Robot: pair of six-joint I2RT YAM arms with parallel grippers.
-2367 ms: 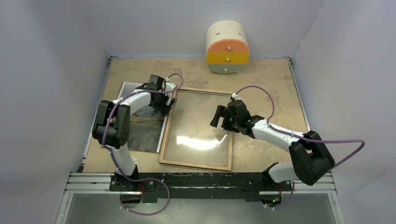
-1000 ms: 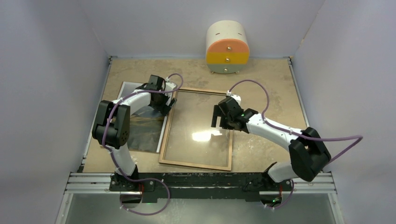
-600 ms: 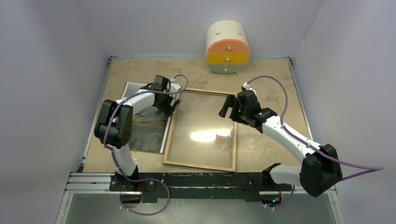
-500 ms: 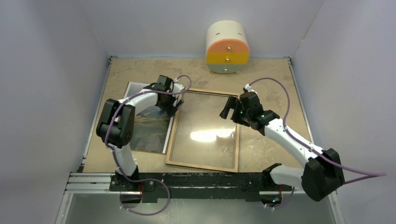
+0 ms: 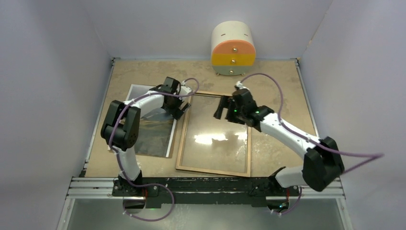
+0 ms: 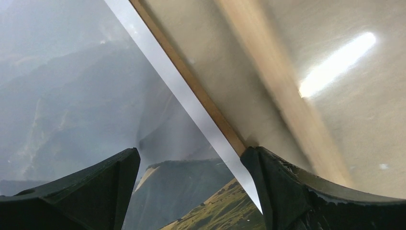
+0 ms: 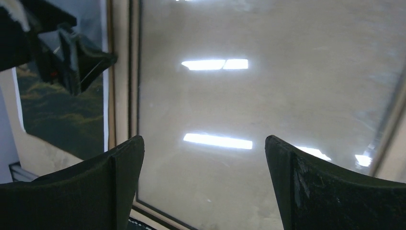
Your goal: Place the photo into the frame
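The thin rectangular frame [image 5: 213,170], light wood side up, lies flat on the tan bench [image 5: 277,81], just beside the dark glossy landscape photo [image 5: 153,136] on its left. The left claw [image 6: 191,187] gapes wide astride their adjoining edges — gripping nothing. The right claw [image 7: 201,187] hangs spread wide above the frame's glass — empty too.

Light-wood frame [image 5: 213,171], dark landscape photo [image 5: 153,138] (thin white border), orange-and-yellow cabinet [image 5: 233,51]

Bright overhead glare; blurred wrist close-ups
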